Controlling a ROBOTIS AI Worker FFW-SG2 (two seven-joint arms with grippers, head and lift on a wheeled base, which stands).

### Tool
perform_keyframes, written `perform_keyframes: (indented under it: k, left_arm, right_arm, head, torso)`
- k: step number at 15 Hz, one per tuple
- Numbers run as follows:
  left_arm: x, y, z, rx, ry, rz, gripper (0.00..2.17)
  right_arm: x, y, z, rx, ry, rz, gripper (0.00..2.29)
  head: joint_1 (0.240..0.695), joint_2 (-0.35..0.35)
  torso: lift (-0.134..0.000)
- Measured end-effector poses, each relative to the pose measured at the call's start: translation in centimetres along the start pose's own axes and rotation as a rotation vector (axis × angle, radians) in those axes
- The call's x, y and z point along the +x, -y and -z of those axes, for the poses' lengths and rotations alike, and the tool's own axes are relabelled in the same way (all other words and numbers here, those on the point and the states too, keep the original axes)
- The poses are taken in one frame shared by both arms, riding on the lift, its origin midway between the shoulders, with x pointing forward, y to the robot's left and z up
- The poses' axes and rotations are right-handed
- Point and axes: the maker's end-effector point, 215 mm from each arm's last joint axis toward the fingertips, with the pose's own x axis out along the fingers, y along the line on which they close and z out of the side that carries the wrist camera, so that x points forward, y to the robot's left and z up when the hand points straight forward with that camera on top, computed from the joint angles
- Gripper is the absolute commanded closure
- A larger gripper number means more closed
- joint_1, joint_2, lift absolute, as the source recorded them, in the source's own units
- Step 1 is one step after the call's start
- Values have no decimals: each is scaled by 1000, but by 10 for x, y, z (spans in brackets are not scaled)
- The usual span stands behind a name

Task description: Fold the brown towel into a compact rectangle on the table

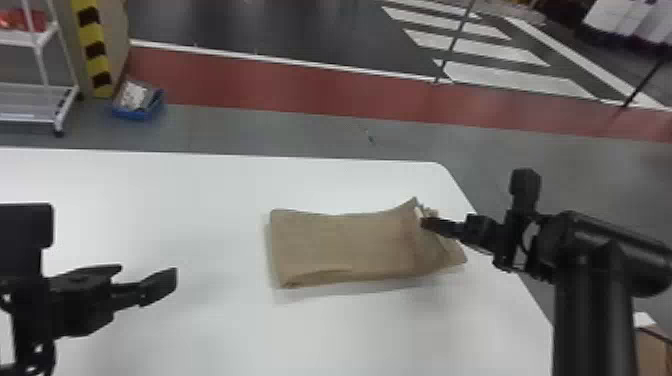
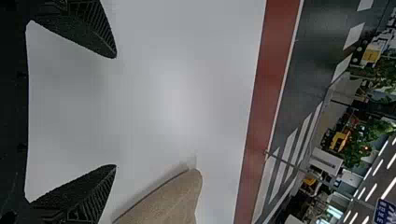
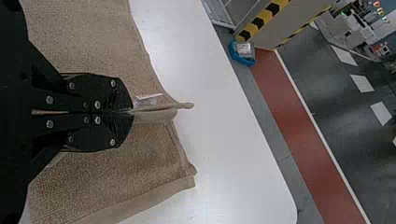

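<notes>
In the head view, the brown towel [image 1: 345, 245] lies as a long folded strip on the white table [image 1: 210, 175], its right part pinched up. My right gripper [image 1: 425, 222] is at that raised part. In the right wrist view my right gripper [image 3: 130, 112] is shut on a ridge of the towel [image 3: 116, 172], with cloth on both sides. My left gripper [image 1: 150, 280] is left of the towel, apart from it. In the left wrist view my left gripper [image 2: 114, 112] stands open with nothing between its fingers, and a towel corner [image 2: 173, 200] is beyond them.
The table's right edge runs under my right arm. Past the far edge, on the floor, are a blue bin [image 1: 137, 102], a white rack [image 1: 60, 105] and a yellow-and-black striped post [image 1: 94, 50].
</notes>
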Motion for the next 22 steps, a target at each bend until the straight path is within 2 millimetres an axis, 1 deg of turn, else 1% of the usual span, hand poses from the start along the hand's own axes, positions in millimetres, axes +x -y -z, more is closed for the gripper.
perform_keyframes:
  k: [2, 6, 8, 10, 12, 13, 14, 16, 18, 20, 21, 22]
  left_arm:
    - [-2, -3, 0, -3, 5, -5, 36]
    - [-4, -5, -3, -4, 21, -3, 36]
    - [-4, -6, -2, -6, 22, -3, 36]
    - [-4, -7, -3, -6, 25, -5, 36]
    - [-4, -7, -5, -5, 26, -4, 36]
    - [-4, -7, -4, -6, 26, -4, 36]
    - [-5, -8, -4, -7, 25, -5, 36]
    - [-5, -10, -3, -9, 25, -10, 36]
    - [-5, -10, -2, -9, 23, -9, 36]
    - [-3, -8, -2, -7, 20, -7, 36]
    - [-2, -8, -1, -6, 19, -6, 36]
    - [-2, -8, -1, -6, 18, -6, 36]
  right_arm:
    - [-1, -6, 4, 15, -7, -17, 1328]
    - [-12, -50, 5, 8, -18, -72, 1328]
    - [-17, -58, 4, 13, -28, -80, 1328]
    - [-22, -68, -2, 10, -23, -96, 1325]
    - [-31, -81, -21, 5, 1, -116, 1328]
    - [-38, -80, -30, 15, 10, -116, 1328]
    - [-45, -75, -37, 26, 16, -110, 1328]
    - [-59, -57, -42, 58, 37, -100, 1328]
    - [-68, -39, -44, 84, 71, -94, 1328]
    - [-65, -21, -41, 90, 90, -76, 1328]
    - [-60, -18, -39, 87, 89, -71, 1328]
    - [-56, -19, -37, 80, 85, -72, 1325]
  head:
    - [695, -309]
    - [695, -271]
    - [695, -262]
    - [695, -257]
    - [695, -249]
    - [695, -252]
    - [695, -260]
    - [695, -275]
    - [695, -304]
    - [695, -321]
    - [695, -325]
    - [695, -325]
  torso:
    - [-124]
    - [-124]
    - [-124]
    - [-124]
    - [-124]
    - [-124]
    - [-124]
    - [-124]
    - [-124]
    - [-124]
    - [-124]
    - [-124]
